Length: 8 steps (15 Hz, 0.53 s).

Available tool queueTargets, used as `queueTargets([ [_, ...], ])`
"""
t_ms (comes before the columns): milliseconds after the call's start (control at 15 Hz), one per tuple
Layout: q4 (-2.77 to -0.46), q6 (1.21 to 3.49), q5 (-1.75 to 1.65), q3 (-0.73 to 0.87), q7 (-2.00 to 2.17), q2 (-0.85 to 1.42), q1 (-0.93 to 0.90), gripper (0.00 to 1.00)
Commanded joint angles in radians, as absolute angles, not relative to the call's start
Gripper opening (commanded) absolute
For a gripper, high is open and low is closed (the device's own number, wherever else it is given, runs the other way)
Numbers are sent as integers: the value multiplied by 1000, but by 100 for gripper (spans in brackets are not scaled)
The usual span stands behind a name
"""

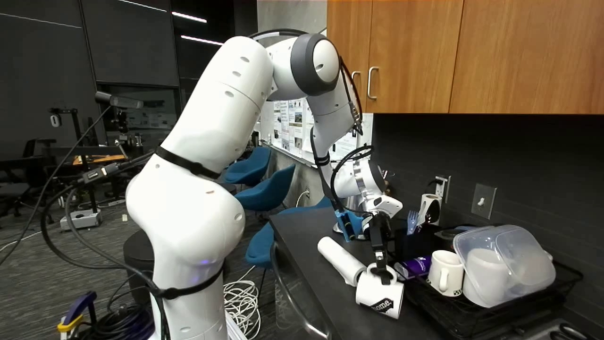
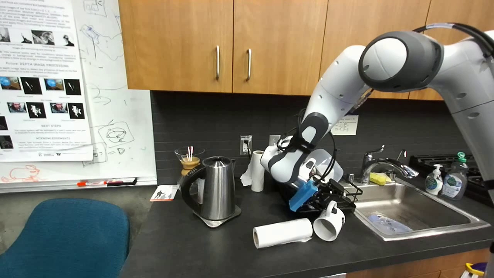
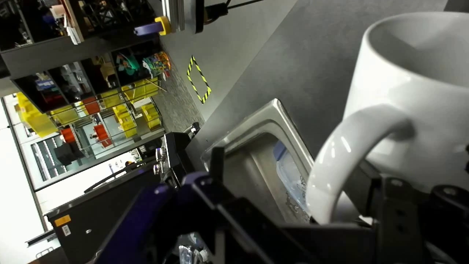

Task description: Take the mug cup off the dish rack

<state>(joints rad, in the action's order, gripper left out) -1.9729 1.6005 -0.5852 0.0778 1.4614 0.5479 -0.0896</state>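
Note:
The mug cup [image 1: 379, 293], white with black markings, is tilted on its side beside the black dish rack [image 1: 436, 320] on the counter. In an exterior view the mug [image 2: 329, 223] has its mouth toward the camera and its handle up. I cannot tell whether it touches the counter. My gripper [image 1: 380, 259] points down at the handle, with one finger passing through the handle loop. In the wrist view the mug [image 3: 410, 84] fills the right side, and the gripper [image 3: 291, 178] has its fingers wide apart, the right one at the handle. The handle hides part of that finger.
A paper towel roll [image 2: 283, 233] lies against the mug's side. The rack holds a plain white cup [image 1: 446, 273], clear plastic containers [image 1: 519, 264] and a purple item [image 1: 417, 267]. A sink [image 2: 434, 232] is beside the rack. A steel kettle [image 2: 219, 189] stands farther along the counter.

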Motion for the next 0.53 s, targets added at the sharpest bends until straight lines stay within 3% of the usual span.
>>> queueTargets([
  [0, -1939, 1627, -595, 91, 1447, 552, -81, 100],
  [467, -1925, 1664, -645, 88, 1458, 518, -103, 100],
])
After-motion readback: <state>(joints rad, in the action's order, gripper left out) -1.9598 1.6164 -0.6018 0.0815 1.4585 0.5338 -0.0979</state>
